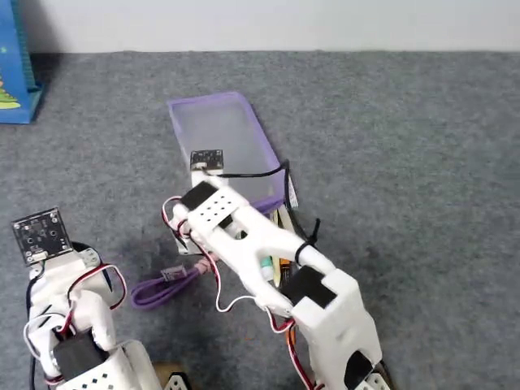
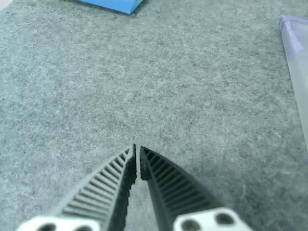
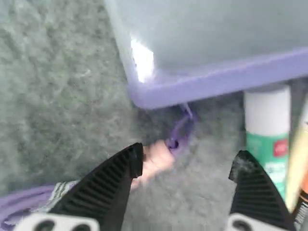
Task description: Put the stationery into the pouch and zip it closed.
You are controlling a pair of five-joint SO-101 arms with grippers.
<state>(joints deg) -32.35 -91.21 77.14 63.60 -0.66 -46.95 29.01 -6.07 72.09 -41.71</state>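
Note:
A translucent pouch [image 1: 223, 138] with purple trim lies on the grey carpet in the high view, its corner [image 3: 159, 91] close in the right wrist view. My right gripper [image 3: 185, 161] is open just over the pouch's near corner, above the pink end of a purple cord. A glue stick [image 3: 267, 130] with a green label and pens [image 1: 280, 236] lie beside that corner, partly under the right arm [image 1: 268, 252]. The purple cord [image 1: 162, 286] trails on the carpet. My left gripper [image 2: 137, 156] is shut over bare carpet, at the near left.
A blue box [image 1: 15, 65] stands at the far left edge; its corner [image 2: 113, 5] appears in the left wrist view. Grey carpet [image 1: 406, 162] stretches to the right of the pouch. A pale wall runs along the back.

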